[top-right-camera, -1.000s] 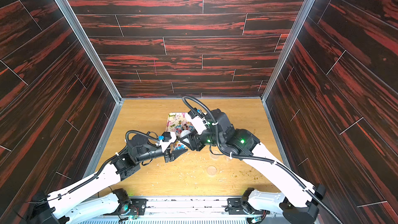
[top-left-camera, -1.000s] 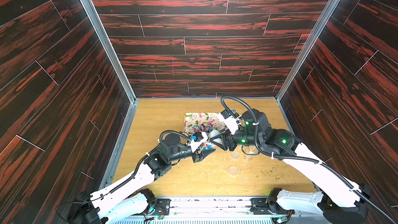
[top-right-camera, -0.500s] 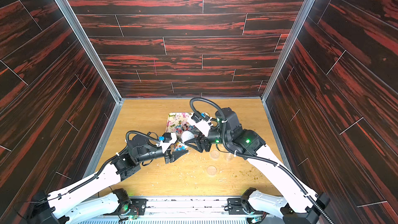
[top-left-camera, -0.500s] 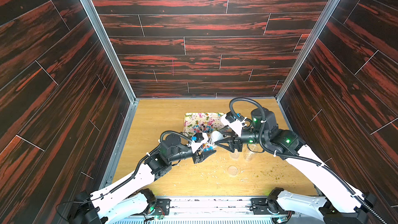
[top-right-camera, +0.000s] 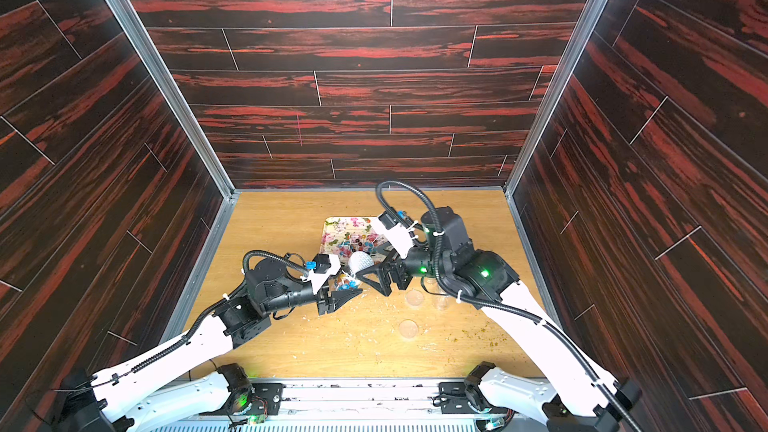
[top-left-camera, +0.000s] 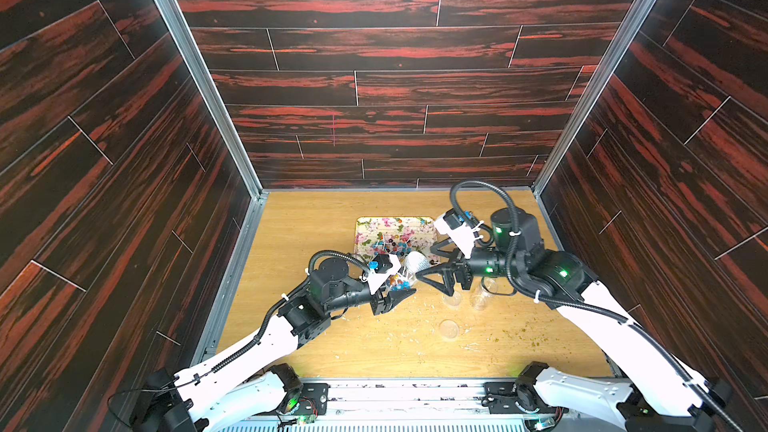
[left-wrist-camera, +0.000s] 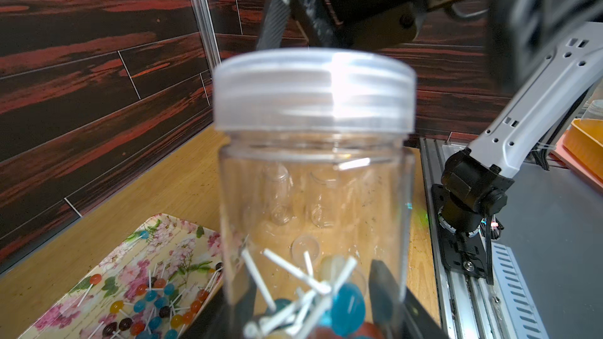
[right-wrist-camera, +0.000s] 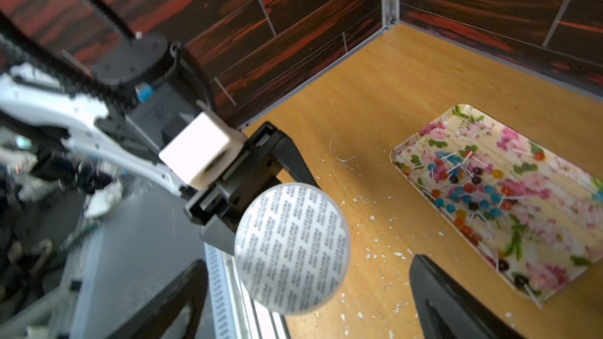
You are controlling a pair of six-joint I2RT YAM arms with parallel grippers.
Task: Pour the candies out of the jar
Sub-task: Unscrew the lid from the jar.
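the left claw [top-left-camera: 398,288] is clamped tight on the clear plastic jar [left-wrist-camera: 313,197], held by the near edge of the flowered tray [right-wrist-camera: 430,135]. its ribbed, see-through screw lid [left-wrist-camera: 313,92] looks to be on yet. the right claw [top-left-camera: 426,264] gapes wide either side of that lid, gripping nothing. round lollipop candies [left-wrist-camera: 347,301] sit at the jar's bottom; more lie on the tray. i'd close squarely on the lid's rim, twist, and keep the mouth up till it's over the tray.

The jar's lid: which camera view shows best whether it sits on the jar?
The left wrist view: the lid appears large, side-on, seated on the jar. The right wrist view shows only its printed top; both top views show a small white disc.
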